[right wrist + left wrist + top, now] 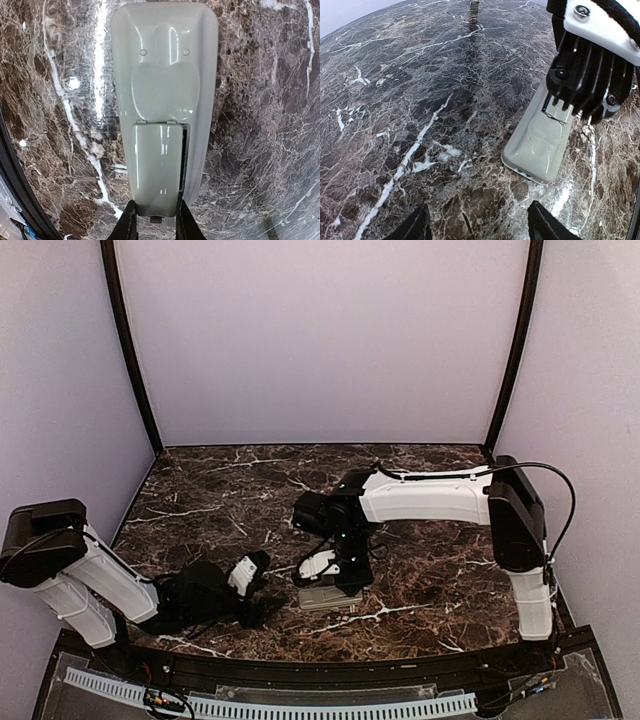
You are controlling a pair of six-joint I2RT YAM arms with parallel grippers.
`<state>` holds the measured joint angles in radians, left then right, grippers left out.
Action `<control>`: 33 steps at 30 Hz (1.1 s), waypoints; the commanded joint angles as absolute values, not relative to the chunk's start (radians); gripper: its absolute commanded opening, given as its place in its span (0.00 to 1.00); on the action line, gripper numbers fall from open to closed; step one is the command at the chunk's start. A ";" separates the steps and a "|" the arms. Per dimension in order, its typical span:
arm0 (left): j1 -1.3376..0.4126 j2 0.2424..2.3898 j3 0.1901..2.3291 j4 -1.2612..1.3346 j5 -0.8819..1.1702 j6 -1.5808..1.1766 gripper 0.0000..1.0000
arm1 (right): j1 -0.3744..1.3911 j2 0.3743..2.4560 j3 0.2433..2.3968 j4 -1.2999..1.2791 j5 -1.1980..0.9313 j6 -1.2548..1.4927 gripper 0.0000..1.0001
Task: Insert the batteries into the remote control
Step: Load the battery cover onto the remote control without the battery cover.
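The remote control (330, 597) lies back-up on the marble table, grey-beige back showing in the right wrist view (165, 65) and the left wrist view (537, 145). My right gripper (156, 222) is shut on the near end of the flat grey cover piece (157, 160), which lies over the battery compartment with a dark gap along its right side. A sliver of blue (546, 103) shows at the compartment under the right gripper (340, 565); the batteries are otherwise hidden. My left gripper (480, 227) is open and empty, low over the table just short of the remote's end.
The dark marble table (230, 500) is ringed by pale walls. The left arm (90, 575) lies low at the front left. A black rail (300, 665) runs along the near edge.
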<state>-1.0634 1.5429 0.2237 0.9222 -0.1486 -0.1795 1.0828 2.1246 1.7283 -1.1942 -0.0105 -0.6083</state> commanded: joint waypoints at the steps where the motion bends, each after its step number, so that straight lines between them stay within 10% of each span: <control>1: -1.065 1.558 0.231 0.966 -0.103 -0.171 0.65 | 1.091 2.139 1.759 -1.206 -0.015 -0.597 0.10; 33: -1.066 1.680 0.258 1.050 -0.059 -0.167 0.64 | 1.088 2.193 1.795 -1.225 0.012 -0.591 0.11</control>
